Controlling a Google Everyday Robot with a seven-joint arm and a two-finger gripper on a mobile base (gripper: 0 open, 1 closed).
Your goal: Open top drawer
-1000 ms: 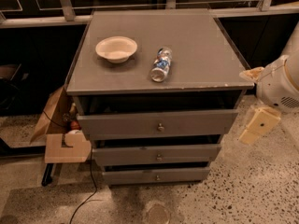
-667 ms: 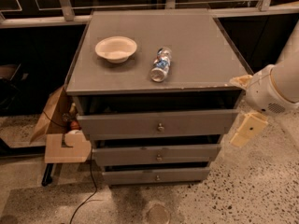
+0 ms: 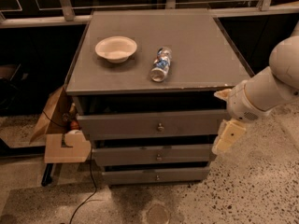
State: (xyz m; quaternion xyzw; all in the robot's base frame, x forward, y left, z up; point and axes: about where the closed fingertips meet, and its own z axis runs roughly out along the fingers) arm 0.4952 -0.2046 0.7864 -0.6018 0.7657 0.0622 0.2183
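The gripper (image 3: 224,144) is held by the right end of the top drawer (image 3: 140,125), apart from its knob (image 3: 160,126); it is open. If the leftward approach is misaligned, the small knob could be missed or slipped off, and the bottle (image 3: 160,64) above jolted into rolling.

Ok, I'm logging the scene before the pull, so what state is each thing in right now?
top drawer: looks pushed in, knob untouched.
middle drawer: pushed in.
bottom drawer: pushed in.
bowl: upright, empty.
bottle: lying on its side.
gripper: right of the top drawer, away from its knob.
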